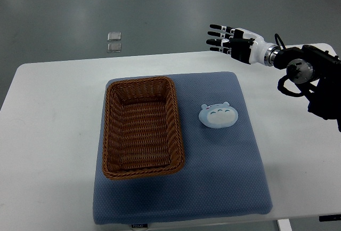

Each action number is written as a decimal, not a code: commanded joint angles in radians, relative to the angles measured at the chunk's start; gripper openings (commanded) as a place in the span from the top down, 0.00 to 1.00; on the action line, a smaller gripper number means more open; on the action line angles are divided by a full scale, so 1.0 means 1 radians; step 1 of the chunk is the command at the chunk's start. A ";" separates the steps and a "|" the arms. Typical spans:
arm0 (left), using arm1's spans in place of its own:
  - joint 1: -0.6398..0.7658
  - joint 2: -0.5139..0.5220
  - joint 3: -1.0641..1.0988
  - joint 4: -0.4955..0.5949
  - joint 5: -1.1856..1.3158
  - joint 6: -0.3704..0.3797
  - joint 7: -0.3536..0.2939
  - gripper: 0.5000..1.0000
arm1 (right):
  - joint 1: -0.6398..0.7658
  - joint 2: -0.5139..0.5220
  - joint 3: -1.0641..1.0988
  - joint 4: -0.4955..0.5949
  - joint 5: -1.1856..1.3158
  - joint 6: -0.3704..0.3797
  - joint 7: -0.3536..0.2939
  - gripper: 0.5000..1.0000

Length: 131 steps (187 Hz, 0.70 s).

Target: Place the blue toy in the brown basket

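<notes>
A pale blue round toy [218, 115] with small ears lies on the blue mat [224, 177], just right of the brown wicker basket [111, 135]. The basket is empty. My right hand [224, 40] hovers above the table's far edge, up and to the right of the toy, well apart from it. Its fingers are spread, point left and hold nothing. The left arm does not show.
The mat lies on a white table [48, 135]. Two small clear squares [114, 41] lie on the grey floor beyond the table. The right forearm and its cables [314, 76] hang over the table's right side.
</notes>
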 commanded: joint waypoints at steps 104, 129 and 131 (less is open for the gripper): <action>-0.009 0.000 0.011 0.005 0.000 0.003 -0.005 0.00 | 0.006 -0.028 -0.002 0.002 -0.138 0.052 0.043 0.14; -0.009 0.000 0.011 0.002 0.000 0.002 -0.005 0.00 | 0.011 -0.029 -0.002 0.003 -0.261 0.054 0.106 0.14; -0.009 0.000 0.011 0.002 0.000 0.002 -0.005 0.00 | 0.011 -0.029 -0.002 0.006 -0.273 0.054 0.109 0.14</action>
